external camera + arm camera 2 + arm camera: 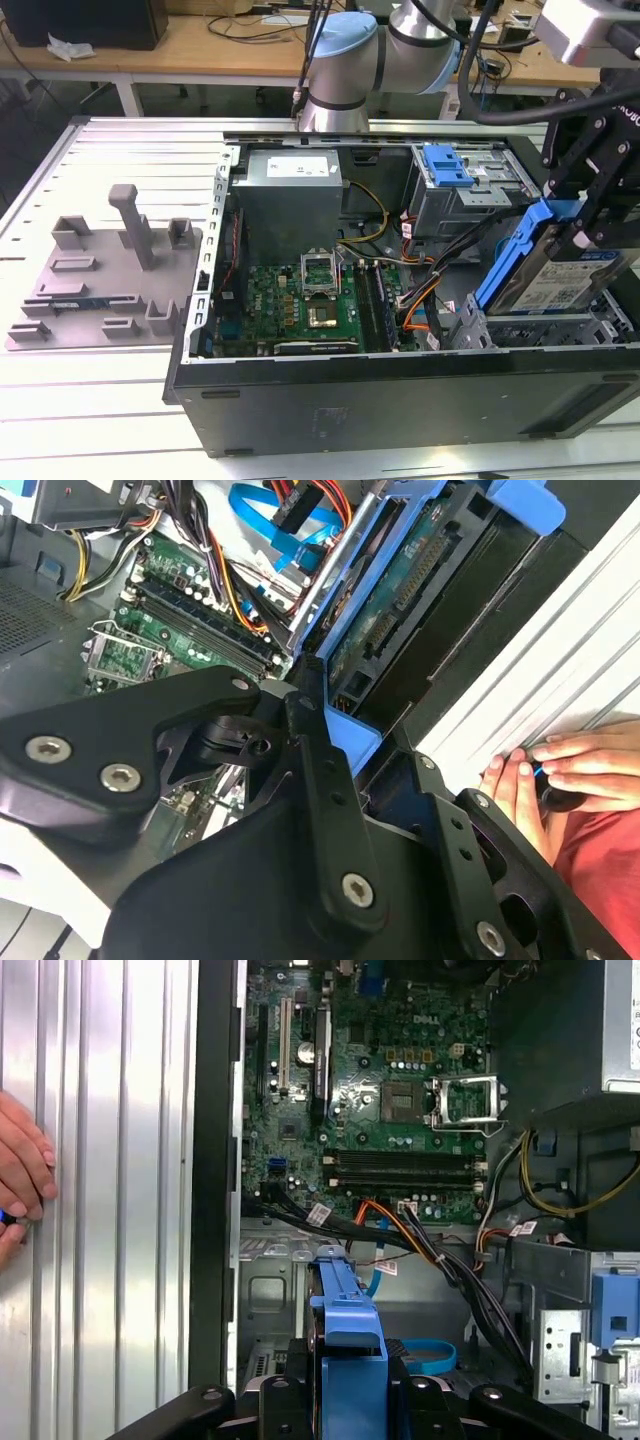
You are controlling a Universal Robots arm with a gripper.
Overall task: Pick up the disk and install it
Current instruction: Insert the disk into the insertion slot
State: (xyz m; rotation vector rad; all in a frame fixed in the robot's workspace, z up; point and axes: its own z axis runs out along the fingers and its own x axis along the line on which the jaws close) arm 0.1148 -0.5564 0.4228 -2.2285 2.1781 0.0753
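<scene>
Gripper (583,222) is clamped on the disk (560,280), black fingers pinching the blue carrier frame near its upper end. You can see that blue frame sitting right between the fingers in the first wrist view too (350,1345).

So pickup looks done and we're in the install part. In the exterior view the disk hangs tilted over the drive cage (470,330) at the front corner of the open case (400,400), on the exterior view's right, with its label side facing the camera. Its low end is down by the cage, but I honestly can't tell if it's touching the rails or just above them. It isn't seated yet, going by the angle.

My guess is that seating it calls for levelling the carrier square with the cage slot and staying clear of the orange cables (420,300) beside it.

Also, someone's hand (560,770) is resting on the table just outside the case wall, pretty near the arm.
</scene>
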